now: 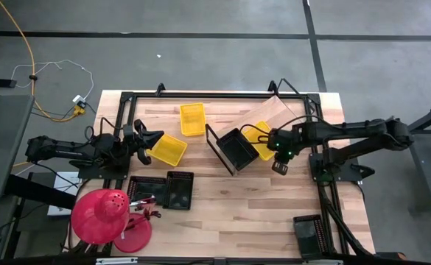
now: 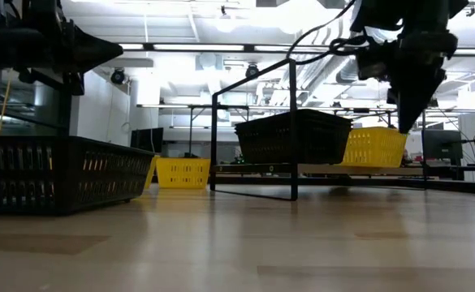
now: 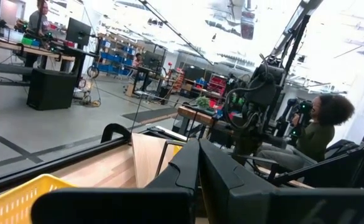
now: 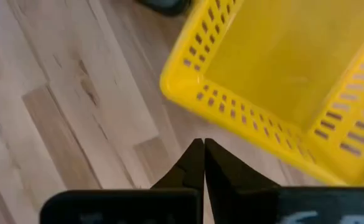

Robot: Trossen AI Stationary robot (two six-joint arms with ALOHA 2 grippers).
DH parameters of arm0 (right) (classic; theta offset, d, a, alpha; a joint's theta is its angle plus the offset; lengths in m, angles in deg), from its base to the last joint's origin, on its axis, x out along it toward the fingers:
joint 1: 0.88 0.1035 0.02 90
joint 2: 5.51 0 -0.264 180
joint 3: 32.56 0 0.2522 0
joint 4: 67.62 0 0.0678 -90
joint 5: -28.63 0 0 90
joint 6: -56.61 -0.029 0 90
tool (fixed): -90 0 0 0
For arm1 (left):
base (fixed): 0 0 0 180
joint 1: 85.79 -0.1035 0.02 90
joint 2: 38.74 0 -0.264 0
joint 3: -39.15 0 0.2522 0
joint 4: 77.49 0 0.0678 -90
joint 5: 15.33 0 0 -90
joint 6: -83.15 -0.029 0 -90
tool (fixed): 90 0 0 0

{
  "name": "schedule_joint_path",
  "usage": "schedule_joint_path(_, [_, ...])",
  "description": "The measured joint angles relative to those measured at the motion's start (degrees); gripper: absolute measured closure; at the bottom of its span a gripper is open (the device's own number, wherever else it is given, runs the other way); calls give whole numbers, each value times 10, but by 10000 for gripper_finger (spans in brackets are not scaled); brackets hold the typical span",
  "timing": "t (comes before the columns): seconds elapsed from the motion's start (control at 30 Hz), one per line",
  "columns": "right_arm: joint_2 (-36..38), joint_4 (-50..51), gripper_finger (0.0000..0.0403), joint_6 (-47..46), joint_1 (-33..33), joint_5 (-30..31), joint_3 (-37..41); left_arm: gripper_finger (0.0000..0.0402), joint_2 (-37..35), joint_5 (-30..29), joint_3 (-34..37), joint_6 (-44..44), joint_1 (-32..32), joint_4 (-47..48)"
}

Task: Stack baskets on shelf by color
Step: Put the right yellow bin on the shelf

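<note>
Wood-plank table [image 1: 259, 213] w/ black frame rails. Shelf [image 1: 270, 114] sits slanted at back right, carrying a black basket [image 1: 237, 149] and, beside it, a yellow basket [image 1: 261, 140]. Directly on the table: yellow basket [image 1: 192, 118] near back centre, another yellow basket [image 1: 169, 149] at left, two black baskets [image 1: 179, 190] [image 1: 146, 191] side by side toward front left, red dome [image 1: 99, 215] and a red dish [image 1: 132, 234] at front-left corner, dark basket [image 1: 309, 235] at front right.
</note>
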Motion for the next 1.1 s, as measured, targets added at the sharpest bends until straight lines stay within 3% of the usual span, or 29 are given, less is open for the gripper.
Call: schedule_joint_path(1.1, [-11, -74, 403, 77, -1, 83, 0, 401, 0, -12, 0, 0, 0, 1])
